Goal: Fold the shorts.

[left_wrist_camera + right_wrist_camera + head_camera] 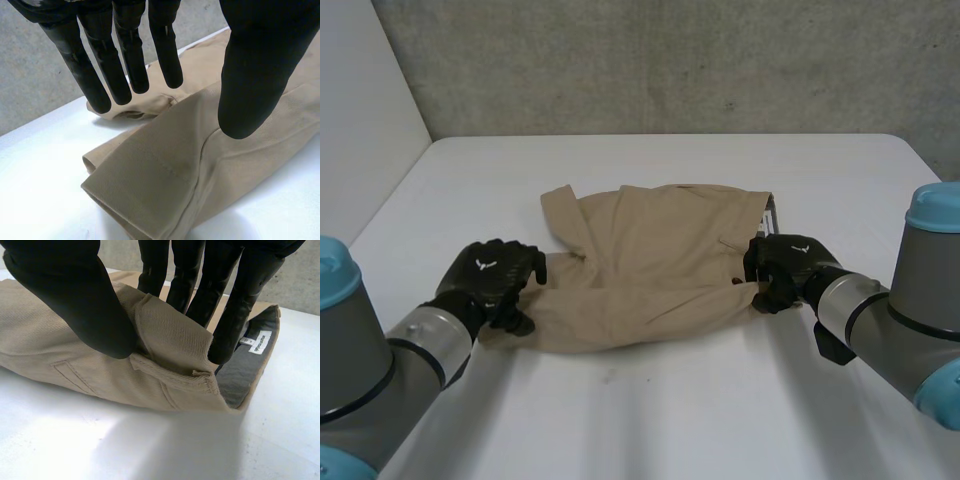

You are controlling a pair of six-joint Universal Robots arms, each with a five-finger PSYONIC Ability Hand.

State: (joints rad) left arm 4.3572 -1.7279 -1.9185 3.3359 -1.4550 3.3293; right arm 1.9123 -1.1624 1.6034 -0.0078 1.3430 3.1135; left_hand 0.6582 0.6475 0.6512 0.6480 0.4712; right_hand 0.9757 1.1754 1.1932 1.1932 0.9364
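Observation:
Tan shorts lie folded across the middle of the white table. My left hand hovers over the leg hem at the shorts' left end, its fingers straight and spread above the cloth, the thumb apart from them. At the right end my right hand pinches the waistband edge between thumb and fingers. The grey inner waistband with a white label shows beside those fingertips.
A grey concrete wall rises behind the table's far edge. A white side panel stands at the left. Bare table surface lies in front of the shorts and beyond them.

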